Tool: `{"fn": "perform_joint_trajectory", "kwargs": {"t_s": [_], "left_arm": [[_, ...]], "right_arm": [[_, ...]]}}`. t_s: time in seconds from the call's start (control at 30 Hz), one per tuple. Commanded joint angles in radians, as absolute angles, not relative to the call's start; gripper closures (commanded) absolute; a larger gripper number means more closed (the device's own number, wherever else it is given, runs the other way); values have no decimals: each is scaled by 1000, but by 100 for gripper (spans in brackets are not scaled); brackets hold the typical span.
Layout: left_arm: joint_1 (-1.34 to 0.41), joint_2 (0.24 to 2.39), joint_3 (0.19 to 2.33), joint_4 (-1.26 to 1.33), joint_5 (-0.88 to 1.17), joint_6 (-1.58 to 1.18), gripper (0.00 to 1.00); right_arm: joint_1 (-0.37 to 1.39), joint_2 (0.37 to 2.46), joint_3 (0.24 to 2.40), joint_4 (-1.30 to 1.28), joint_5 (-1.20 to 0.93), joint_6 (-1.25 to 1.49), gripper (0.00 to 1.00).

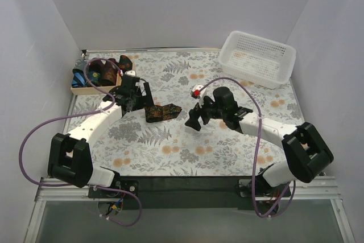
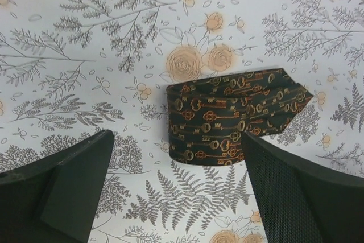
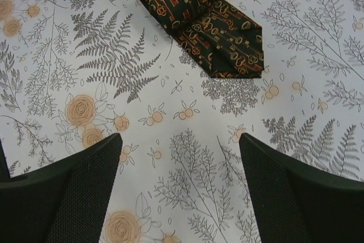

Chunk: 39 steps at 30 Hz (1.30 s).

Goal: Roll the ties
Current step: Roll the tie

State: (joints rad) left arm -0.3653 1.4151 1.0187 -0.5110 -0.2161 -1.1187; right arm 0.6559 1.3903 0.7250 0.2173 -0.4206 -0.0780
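A dark tie with a small orange key pattern (image 1: 162, 112) lies rolled on the floral tablecloth at mid-table, its pointed end sticking out to the right. It shows in the left wrist view (image 2: 227, 116) and in the right wrist view (image 3: 199, 21). My left gripper (image 1: 138, 99) is open and empty just left of the roll, its fingers (image 2: 68, 186) above the cloth. My right gripper (image 1: 196, 119) is open and empty to the right of the tie's tip, its fingers (image 3: 284, 192) apart over bare cloth. Other rolled ties (image 1: 102, 75) sit in the wooden tray.
A shallow wooden tray (image 1: 85, 89) stands at the back left. A white mesh basket (image 1: 259, 58) stands at the back right. A small red and white piece is mounted on my right wrist. White walls enclose the table.
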Motion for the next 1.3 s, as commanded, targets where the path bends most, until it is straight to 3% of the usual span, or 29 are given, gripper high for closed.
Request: {"fn": "perform_joint_trajectory", "kwargs": {"t_s": [0.0,0.4,0.9,1.27], "left_arm": [[-330,1351,948,-414,-63,-1117,12],[-305,1365,885,-354,-54,-1085,16],[-287,1296,879,-354,-123,-1026,16],[-288,1203,856,-365,-236,-976,16]], "right_arm": [[683,1474,833,176,-457,-146,25],[709,1833,1130,181,-503,-94,56],[736,2042,1204,213,-472,-28,61],[736,1872,916,218,-402,-14,67]]}}
